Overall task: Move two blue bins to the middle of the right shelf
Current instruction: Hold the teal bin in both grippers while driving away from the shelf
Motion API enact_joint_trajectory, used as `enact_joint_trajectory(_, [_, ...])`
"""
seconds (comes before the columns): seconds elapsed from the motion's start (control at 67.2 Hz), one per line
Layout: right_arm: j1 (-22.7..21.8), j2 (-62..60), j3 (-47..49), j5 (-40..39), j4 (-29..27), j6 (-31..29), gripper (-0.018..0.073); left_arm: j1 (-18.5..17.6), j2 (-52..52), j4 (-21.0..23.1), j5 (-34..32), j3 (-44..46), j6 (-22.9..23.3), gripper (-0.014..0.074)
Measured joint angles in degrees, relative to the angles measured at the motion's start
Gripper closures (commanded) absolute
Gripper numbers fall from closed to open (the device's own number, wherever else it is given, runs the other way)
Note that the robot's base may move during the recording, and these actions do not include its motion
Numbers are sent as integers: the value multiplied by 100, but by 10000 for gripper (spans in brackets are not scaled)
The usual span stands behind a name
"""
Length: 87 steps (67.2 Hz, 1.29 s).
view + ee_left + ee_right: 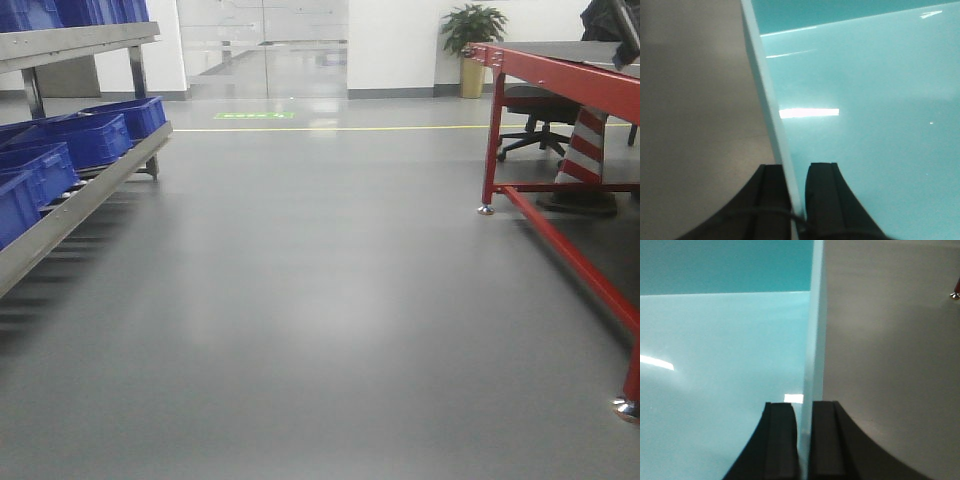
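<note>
The held bin (865,125) hangs between your two arms. Its floor reads as glossy pale turquoise in both wrist views, unmarked and empty where visible. Its left wall (765,100) stands on edge between the fingers of the left gripper (796,172), which is closed narrow on that wall, with the bin's interior to its right. Its right wall (815,315) is pinched the same way by the right gripper (804,410), interior to its left. Neither arm is nearer, since each has one side. You cannot tell the bin's long axis from these views, and it does not appear in the front view. Outward from there, grey floor (320,300) lies ahead. The stored bins (95,135), dark blue, sit on a rack (80,190) to the left, and a red table (560,70) stands to the right. No right shelf is in view, so expect the coming move to need a turn rightward.
</note>
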<state>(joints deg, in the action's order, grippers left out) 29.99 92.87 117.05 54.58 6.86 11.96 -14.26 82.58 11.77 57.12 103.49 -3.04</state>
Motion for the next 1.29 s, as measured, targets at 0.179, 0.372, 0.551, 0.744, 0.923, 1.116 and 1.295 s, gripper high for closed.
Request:
enact_joint_trajectory(0.179, [0,0,0,0,0,0,712,0,0,0,12,0,0,707])
enact_joint_trajectory(0.372, [0,0,0,0,0,0,712,0,0,0,12,0,0,707])
enact_joint_trajectory(0.551, [0,0,0,0,0,0,712,0,0,0,24,0,0,707])
enact_joint_trajectory(0.744, [0,0,0,0,0,0,712,0,0,0,24,0,0,707])
enact_joint_trajectory(0.923, [0,0,0,0,0,0,712,0,0,0,24,0,0,707])
enact_joint_trajectory(1.116, [0,0,0,0,0,0,712,0,0,0,24,0,0,707])
enact_joint_trajectory(1.295, [0,0,0,-22,10,0,712,0,0,0,24,0,0,707])
